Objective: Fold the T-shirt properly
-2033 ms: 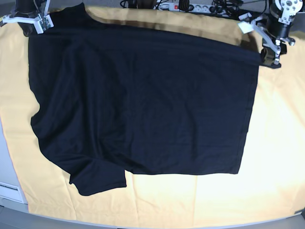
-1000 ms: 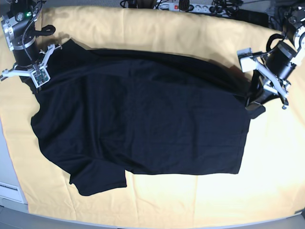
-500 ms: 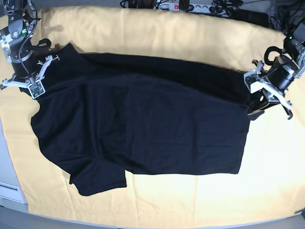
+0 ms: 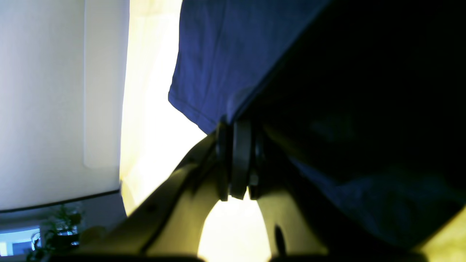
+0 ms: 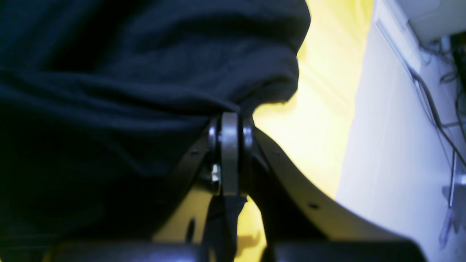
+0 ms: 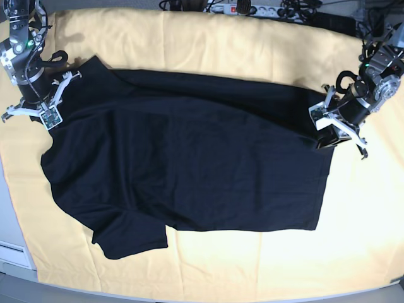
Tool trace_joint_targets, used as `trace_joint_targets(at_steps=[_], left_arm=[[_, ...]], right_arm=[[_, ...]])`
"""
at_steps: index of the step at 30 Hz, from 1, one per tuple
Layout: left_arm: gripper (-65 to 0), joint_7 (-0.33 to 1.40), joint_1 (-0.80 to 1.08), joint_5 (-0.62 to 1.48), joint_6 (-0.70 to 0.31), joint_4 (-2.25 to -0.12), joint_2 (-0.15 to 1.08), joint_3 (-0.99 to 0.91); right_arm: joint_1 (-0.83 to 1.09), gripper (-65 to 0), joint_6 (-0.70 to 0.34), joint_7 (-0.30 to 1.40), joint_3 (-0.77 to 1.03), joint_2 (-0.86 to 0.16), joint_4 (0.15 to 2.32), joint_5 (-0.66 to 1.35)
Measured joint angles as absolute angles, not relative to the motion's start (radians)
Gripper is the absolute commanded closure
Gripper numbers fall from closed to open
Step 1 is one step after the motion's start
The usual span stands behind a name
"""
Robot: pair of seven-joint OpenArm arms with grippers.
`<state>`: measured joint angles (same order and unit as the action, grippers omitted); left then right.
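The black T-shirt [image 6: 189, 164] lies spread over the yellow table cloth [image 6: 221, 44], with one sleeve [image 6: 129, 237] sticking out at the near left. Its far edge is folded partly over the body. On the right of the base view my left gripper [image 6: 323, 134] is shut on the shirt's right corner. In the left wrist view that gripper [image 4: 236, 125] has its pads pressed together on the cloth [image 4: 225, 54]. On the left my right gripper [image 6: 50, 117] is shut on the shirt's left edge. Its wrist view shows this gripper [image 5: 229, 122] pinching bunched cloth [image 5: 127, 91].
A power strip [image 6: 252, 9] and cables lie beyond the table's far edge. A white cabinet [image 6: 9, 233] stands at the near left. Bare yellow cloth shows along the near edge [image 6: 265, 265] and at the right [image 6: 372, 202].
Both grippers have brought the shirt's far edge down toward the near side. Over the last half second the left gripper shifted inward along the right edge; the right gripper barely moved.
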<state>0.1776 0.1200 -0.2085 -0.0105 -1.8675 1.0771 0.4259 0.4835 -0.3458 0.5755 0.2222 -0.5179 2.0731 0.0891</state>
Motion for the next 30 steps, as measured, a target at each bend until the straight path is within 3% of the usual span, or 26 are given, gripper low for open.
trace_joint_targets(at_steps=[9, 23, 24, 25, 27, 28, 30], left_arm=[[0.0, 0.175, 0.036, -0.160, -0.072, -1.787, 1.019, 0.437], [0.0, 0.175, -0.050, -0.089, -0.114, -1.725, 0.969, 0.437], [0.0, 0.175, -0.050, -0.078, -0.114, -1.724, 0.965, 0.437], [0.0, 0.175, -0.049, -0.077, -0.113, -1.724, 0.961, 0.437], [-10.3, 0.175, -0.050, -0.075, -0.059, -1.724, 0.961, 0.437], [-14.8, 0.175, -0.050, -0.074, -0.012, -1.724, 0.961, 0.437], [-18.0, 0.179, -0.056, -0.010, 0.084, -1.725, 0.961, 0.437]], right_arm=[[0.348, 0.0, -0.376, 0.579, 0.220, -0.516, 1.943, 0.156], [0.299, 0.0, -0.378, 0.583, 0.220, -0.517, 1.897, 0.184], [0.299, -1.8, -0.378, 0.583, 0.220, -0.517, 1.897, 0.184], [0.299, -10.3, -0.378, 0.583, 0.220, -0.517, 1.897, 0.199], [0.299, -27.1, -0.357, 0.583, 0.220, -0.517, 1.897, 0.226], [0.298, -32.1, -0.336, 0.583, 0.220, -0.517, 1.897, 0.237], [0.296, -33.0, -0.313, 0.583, 0.220, -0.517, 1.897, 0.236]])
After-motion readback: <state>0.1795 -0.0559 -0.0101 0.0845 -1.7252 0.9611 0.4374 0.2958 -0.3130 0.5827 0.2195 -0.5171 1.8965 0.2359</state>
